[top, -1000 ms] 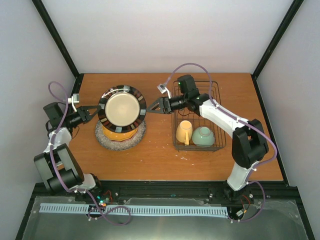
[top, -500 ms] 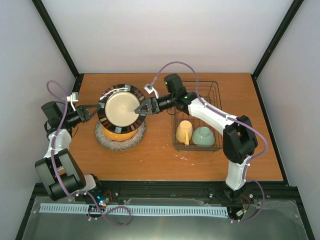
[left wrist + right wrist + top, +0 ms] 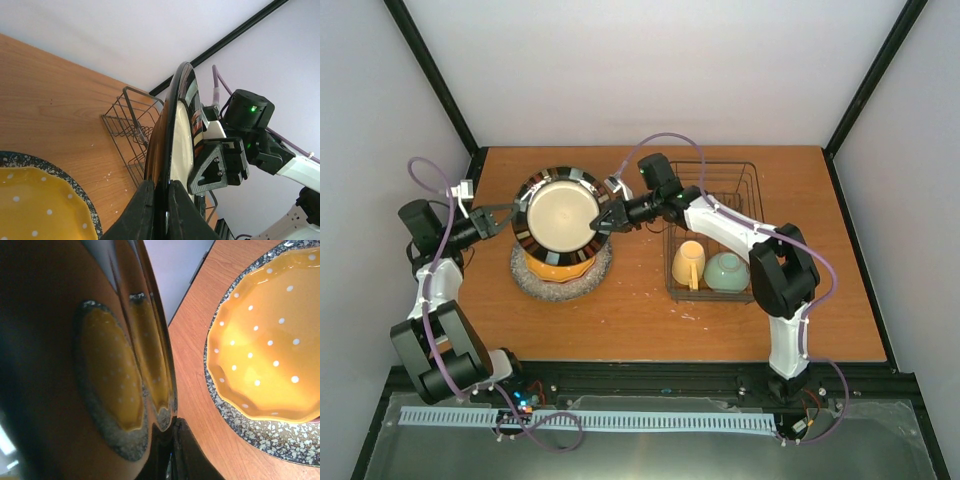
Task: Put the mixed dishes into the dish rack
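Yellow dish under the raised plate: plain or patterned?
Patterned: the yellow dish has small white dots. Right wrist view shows it best.

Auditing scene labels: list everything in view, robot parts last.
plate: 1, cream with black rim, held above the dotted dish
dotted dish: 1, yellow, white dots, on the speckled plate
speckled plate: 1, grey, table left
dish rack: 1, dark wire, table right
mug: 1, yellow, in the dish rack
bowl: 1, mint green, in the dish rack beside the mug
table: 1, brown wood
left gripper: 1, black, shut on the plate's left rim
right gripper: 1, black, around the plate's right rim, closure unclear
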`<state>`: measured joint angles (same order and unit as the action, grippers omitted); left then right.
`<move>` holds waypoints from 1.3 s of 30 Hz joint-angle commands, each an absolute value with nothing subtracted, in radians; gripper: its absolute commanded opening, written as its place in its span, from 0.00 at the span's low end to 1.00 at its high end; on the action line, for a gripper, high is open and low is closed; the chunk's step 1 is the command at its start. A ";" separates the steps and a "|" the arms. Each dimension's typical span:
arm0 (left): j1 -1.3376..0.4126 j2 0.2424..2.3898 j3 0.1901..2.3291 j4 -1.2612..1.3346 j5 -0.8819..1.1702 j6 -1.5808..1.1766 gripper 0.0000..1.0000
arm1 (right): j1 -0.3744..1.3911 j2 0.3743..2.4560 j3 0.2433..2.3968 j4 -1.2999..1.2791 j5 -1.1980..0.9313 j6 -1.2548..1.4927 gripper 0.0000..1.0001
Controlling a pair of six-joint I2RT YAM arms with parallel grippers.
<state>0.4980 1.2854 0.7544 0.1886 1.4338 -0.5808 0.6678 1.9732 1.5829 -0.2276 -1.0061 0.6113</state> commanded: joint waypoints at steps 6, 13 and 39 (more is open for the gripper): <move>0.466 1.305 0.825 -0.021 1.377 -0.462 0.38 | 0.711 1.808 1.583 -0.109 -1.038 0.551 0.03; 0.466 1.267 0.891 -0.137 1.213 -0.391 0.99 | 0.687 1.711 1.575 -0.253 -0.831 0.493 0.03; 0.467 0.893 0.850 -0.223 0.439 -0.308 1.00 | 0.643 1.307 1.484 -0.705 0.596 0.656 0.03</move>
<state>0.4644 0.9043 0.8623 -0.1928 0.5144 -0.3523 0.6468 1.3636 1.4685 -0.6865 0.2867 0.5701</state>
